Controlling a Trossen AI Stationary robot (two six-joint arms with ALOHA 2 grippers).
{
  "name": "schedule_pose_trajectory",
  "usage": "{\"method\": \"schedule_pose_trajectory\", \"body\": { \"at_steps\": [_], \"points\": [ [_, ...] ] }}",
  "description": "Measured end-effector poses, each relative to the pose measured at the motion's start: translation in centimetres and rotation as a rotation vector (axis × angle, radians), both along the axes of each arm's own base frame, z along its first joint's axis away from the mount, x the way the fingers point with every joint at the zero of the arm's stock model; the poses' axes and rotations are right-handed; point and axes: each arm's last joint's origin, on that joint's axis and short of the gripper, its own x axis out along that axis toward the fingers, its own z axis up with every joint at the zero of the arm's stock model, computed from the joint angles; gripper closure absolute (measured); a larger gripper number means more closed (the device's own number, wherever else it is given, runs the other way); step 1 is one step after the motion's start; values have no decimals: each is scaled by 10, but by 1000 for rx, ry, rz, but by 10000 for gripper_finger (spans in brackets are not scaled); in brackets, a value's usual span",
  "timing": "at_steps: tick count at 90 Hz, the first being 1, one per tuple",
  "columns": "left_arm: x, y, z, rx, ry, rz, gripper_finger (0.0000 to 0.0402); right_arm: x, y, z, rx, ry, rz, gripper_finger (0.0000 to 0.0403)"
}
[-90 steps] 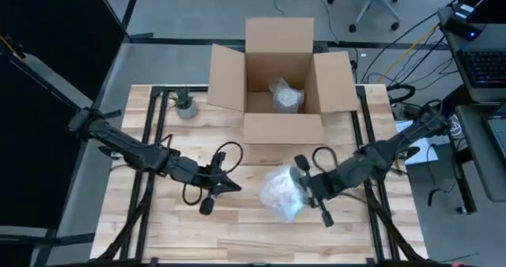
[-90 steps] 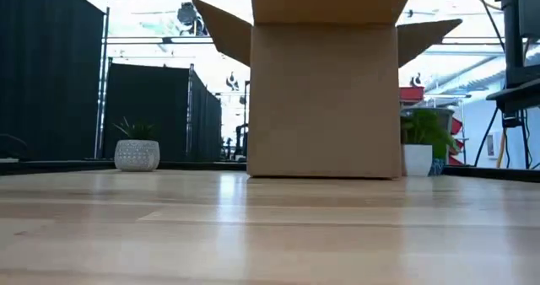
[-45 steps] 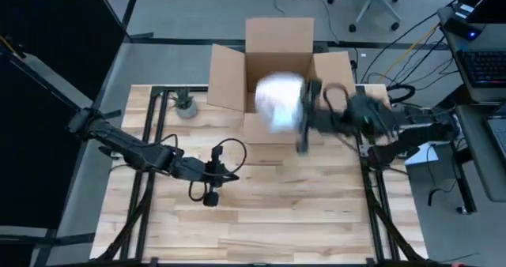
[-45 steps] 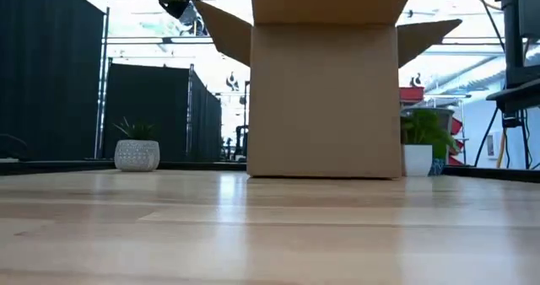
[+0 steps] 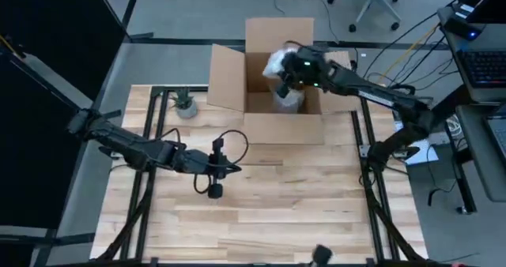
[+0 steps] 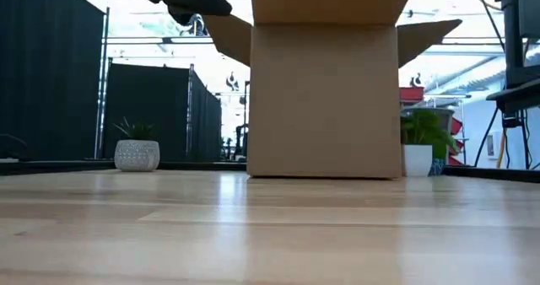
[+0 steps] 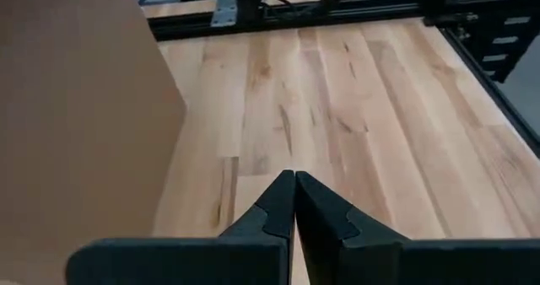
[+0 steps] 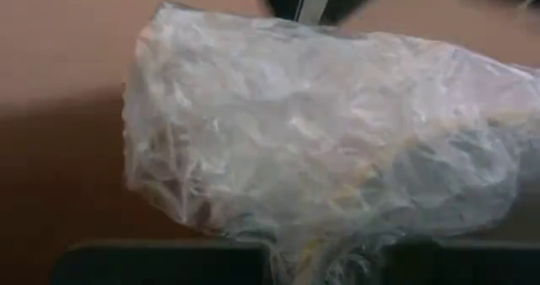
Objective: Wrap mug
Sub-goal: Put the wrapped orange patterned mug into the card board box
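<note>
The mug is a bundle of clear bubble wrap (image 5: 274, 62) (image 8: 321, 133), hanging over the open cardboard box (image 5: 277, 31) (image 6: 325, 91) at the table's far edge. My right gripper (image 5: 291, 71) is shut on it. The mug itself is hidden inside the wrap. A second wrapped bundle (image 5: 289, 99) lies on the box's floor. My left gripper (image 5: 236, 170) (image 7: 294, 184) is shut on nothing, above bare tabletop left of centre. My right gripper holds the bubble-wrap bundle by its near part (image 8: 325, 247). The bundle fills most of the wrist view, but the finger bases show at the bottom edge, with the wrap held between them. It is lifted clear, above the box's opening and over the second bundle.
The box's flaps stand open to the left (image 5: 225, 77), right (image 5: 336, 81) and far side. A small potted plant (image 5: 185, 105) (image 6: 137, 154) stands at the far left. Wide bare wood (image 5: 277, 196) lies between the box and the near edge.
My right gripper has lifted the wrapped mug off the table's near middle and swung it fast toward the far edge, ending above the open box. My left gripper has drifted slightly toward the far edge, still shut.
</note>
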Motion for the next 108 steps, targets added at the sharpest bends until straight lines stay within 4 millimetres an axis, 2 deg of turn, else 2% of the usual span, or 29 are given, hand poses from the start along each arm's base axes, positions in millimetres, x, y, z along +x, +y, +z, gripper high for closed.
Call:
{"method": "schedule_pose_trajectory", "body": {
  "at_steps": [16,31,52,70,108],
  "points": [
    [3,0,-6,6,25,5,402,27,-18,-35,109,173,-4,374],
    [7,-1,-15,1,71,13,402,39,-26,-71,196,297,-15,374],
    [10,-3,-22,0,96,10,402,50,-32,-96,239,343,-42,374],
    [10,-4,-22,-1,94,4,402,52,-34,-105,277,335,-70,374],
    [10,-5,-22,-2,92,1,402,53,-35,-106,359,243,-174,374]
  ]
}}
